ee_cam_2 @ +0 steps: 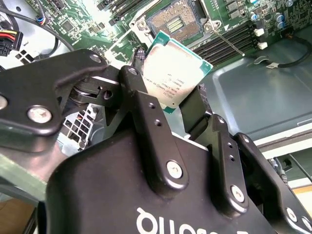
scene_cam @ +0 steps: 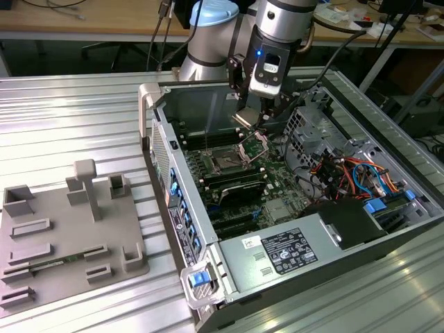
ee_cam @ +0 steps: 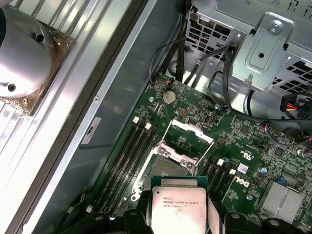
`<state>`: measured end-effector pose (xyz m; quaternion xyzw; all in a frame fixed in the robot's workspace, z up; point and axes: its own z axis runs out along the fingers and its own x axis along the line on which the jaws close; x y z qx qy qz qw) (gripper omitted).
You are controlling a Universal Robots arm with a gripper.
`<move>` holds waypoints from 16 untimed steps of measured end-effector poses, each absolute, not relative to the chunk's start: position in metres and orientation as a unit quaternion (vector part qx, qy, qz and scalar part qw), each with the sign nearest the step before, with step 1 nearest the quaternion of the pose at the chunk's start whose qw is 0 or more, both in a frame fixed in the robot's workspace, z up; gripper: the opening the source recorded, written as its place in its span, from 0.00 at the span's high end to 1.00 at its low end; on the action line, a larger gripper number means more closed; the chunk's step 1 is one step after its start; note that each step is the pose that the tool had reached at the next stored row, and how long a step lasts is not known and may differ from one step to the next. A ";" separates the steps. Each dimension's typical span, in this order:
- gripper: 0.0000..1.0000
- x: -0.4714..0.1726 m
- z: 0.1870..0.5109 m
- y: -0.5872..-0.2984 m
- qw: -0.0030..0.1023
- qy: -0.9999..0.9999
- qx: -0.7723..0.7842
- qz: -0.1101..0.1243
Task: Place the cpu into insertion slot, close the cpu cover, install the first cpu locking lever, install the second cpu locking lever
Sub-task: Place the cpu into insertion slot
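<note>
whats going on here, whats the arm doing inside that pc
A robot arm's gripper is shut on the cpu and holds it inside the open computer case, above the green board and close to the socket. The insertion slot is empty, and the cpu cover is swung up off it, so the socket lies open. The cpu is not yet seated in the slot.
</note>
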<state>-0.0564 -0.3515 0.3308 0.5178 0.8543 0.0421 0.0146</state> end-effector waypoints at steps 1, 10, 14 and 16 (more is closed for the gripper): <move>0.45 -0.056 0.331 -0.352 0.015 0.854 0.518 0.042; 0.45 -0.057 0.329 -0.352 0.017 0.830 0.556 0.041; 0.45 -0.057 0.325 -0.352 0.018 0.811 0.583 0.041; 0.45 -0.057 0.323 -0.352 0.018 0.805 0.592 0.041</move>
